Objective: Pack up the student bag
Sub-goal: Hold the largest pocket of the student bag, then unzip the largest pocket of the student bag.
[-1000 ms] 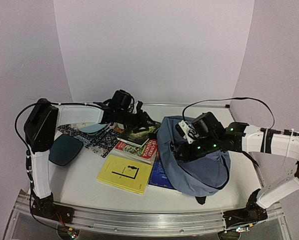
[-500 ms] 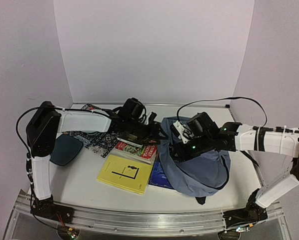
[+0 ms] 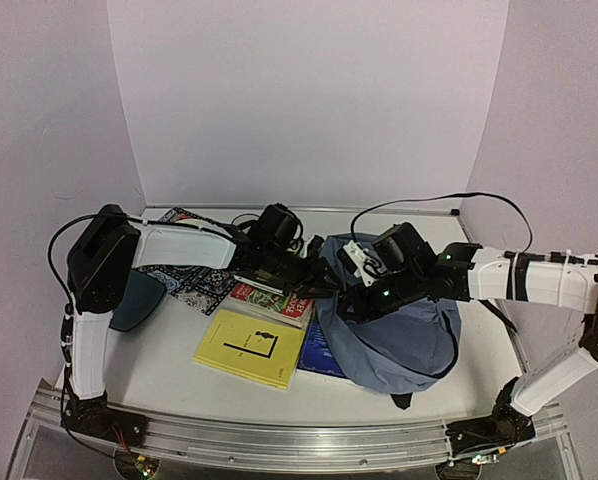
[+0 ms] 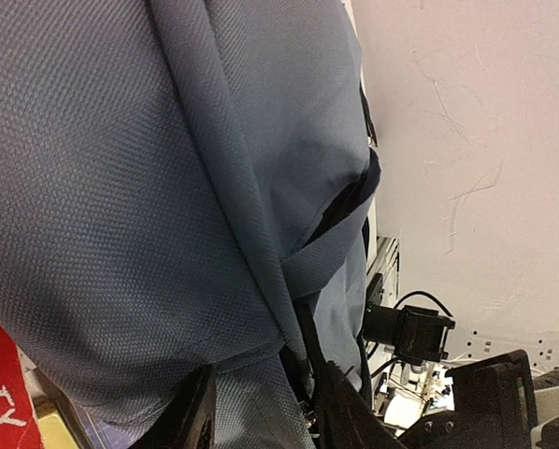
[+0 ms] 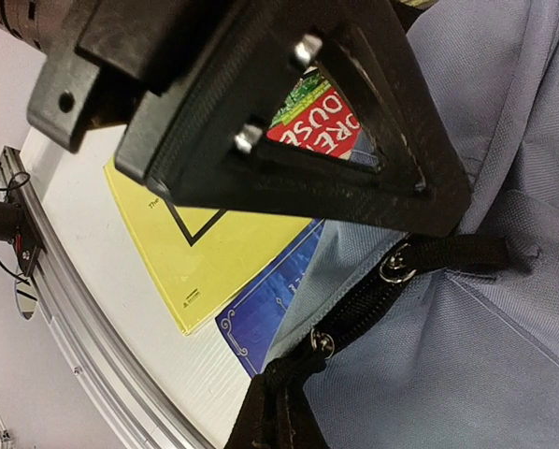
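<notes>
The student bag point(image 3: 399, 335), blue-grey fabric, lies right of centre, and its cloth point(image 4: 121, 187) fills the left wrist view. My left gripper point(image 3: 317, 272) presses against the bag's left rim. Its fingers point(image 4: 193, 416) stand apart, with a fold of bag fabric and the dark zipper edge between them point(image 4: 265, 412). I cannot make out whether they pinch it. My right gripper point(image 3: 351, 300) is over the bag's upper left. It is shut point(image 5: 278, 398) on the black zipper pull point(image 5: 293, 369) at the end of the zipper point(image 5: 392, 281).
A yellow book point(image 3: 249, 347), a red book point(image 3: 269, 300) and a blue book point(image 3: 317, 350) partly under the bag lie left of it. A dark teal tray point(image 3: 134, 300) and a patterned cloth point(image 3: 194, 285) sit at far left. The left gripper's body point(image 5: 261, 122) looms close above my right one.
My left gripper has travelled right from the book pile to the bag's left rim. My right gripper has shifted slightly left, still holding the zipper pull.
</notes>
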Controlling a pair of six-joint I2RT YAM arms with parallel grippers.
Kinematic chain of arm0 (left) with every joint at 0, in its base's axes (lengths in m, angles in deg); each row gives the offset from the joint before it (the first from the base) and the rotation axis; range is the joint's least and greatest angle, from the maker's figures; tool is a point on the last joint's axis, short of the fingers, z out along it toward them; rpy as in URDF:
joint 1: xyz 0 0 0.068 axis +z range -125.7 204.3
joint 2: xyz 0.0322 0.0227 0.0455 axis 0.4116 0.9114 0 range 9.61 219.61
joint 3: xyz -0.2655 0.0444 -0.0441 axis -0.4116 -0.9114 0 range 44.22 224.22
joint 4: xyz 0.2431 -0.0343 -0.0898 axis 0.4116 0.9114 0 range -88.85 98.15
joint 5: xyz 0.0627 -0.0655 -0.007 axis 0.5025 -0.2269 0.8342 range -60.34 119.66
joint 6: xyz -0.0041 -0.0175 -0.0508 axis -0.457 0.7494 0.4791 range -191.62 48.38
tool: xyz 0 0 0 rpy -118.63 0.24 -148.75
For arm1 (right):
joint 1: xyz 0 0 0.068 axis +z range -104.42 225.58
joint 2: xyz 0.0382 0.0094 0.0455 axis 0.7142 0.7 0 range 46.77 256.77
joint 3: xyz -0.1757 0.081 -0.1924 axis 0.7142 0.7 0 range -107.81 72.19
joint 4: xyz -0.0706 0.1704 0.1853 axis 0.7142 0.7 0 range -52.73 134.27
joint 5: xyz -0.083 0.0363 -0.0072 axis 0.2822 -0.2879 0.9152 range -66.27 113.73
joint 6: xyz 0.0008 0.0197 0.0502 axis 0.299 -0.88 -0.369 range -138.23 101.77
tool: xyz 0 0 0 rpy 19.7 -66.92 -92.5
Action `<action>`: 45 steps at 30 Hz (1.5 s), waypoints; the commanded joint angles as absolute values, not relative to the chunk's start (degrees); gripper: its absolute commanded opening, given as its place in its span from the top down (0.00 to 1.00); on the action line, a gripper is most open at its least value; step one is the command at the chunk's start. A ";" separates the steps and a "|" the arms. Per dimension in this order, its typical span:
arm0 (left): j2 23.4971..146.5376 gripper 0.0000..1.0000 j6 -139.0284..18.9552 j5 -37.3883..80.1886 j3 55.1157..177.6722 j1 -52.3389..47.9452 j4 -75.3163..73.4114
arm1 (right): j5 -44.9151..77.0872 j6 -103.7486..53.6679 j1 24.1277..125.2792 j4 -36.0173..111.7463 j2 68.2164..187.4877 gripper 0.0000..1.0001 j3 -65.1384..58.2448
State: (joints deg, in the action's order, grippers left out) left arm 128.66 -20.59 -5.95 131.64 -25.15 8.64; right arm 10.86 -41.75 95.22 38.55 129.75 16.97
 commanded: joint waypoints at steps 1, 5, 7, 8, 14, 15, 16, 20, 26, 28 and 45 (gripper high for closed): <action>130.06 0.63 -20.11 -9.52 134.38 -26.18 8.00 | 9.94 -40.77 95.37 38.15 130.68 1.00 14.13; 129.67 0.61 -20.24 -10.13 134.49 -26.32 8.07 | 10.43 -40.56 95.35 38.23 131.49 1.00 13.38; 130.06 0.60 -19.96 -11.20 134.61 -26.32 8.31 | 10.42 -40.41 95.36 38.32 131.95 1.00 12.94; 130.19 0.58 -19.84 -11.75 134.62 -26.32 8.45 | 10.52 -40.20 95.33 38.39 132.22 1.00 12.60; 128.63 0.53 -23.82 -6.94 135.71 -26.37 15.23 | 11.06 -39.28 95.34 39.55 133.37 1.00 10.73; 128.74 0.53 -24.56 -5.82 136.32 -26.33 16.91 | 11.00 -39.24 95.32 39.59 133.53 1.00 10.49; 128.91 0.53 -25.22 -5.16 136.68 -26.37 18.37 | 10.86 -39.23 95.34 39.61 133.71 1.00 10.31; 129.59 0.54 -26.96 -3.50 138.35 -26.54 21.98 | 10.39 -39.01 95.42 39.85 134.50 1.00 9.33; 130.51 0.94 -29.82 -0.27 141.08 -26.59 24.95 | 9.89 -38.84 95.71 41.83 134.58 1.00 8.23; 130.75 1.00 -30.47 0.47 142.31 -26.44 25.18 | 9.80 -38.79 95.83 42.95 134.01 1.00 8.20; 134.04 1.00 -37.43 4.70 153.93 -17.80 25.89 | 11.98 -43.10 96.98 55.59 119.61 1.00 18.29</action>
State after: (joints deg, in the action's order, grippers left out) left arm 132.28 -33.81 -0.10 148.60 -20.89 27.50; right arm 12.77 -41.38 96.21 48.73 122.69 15.65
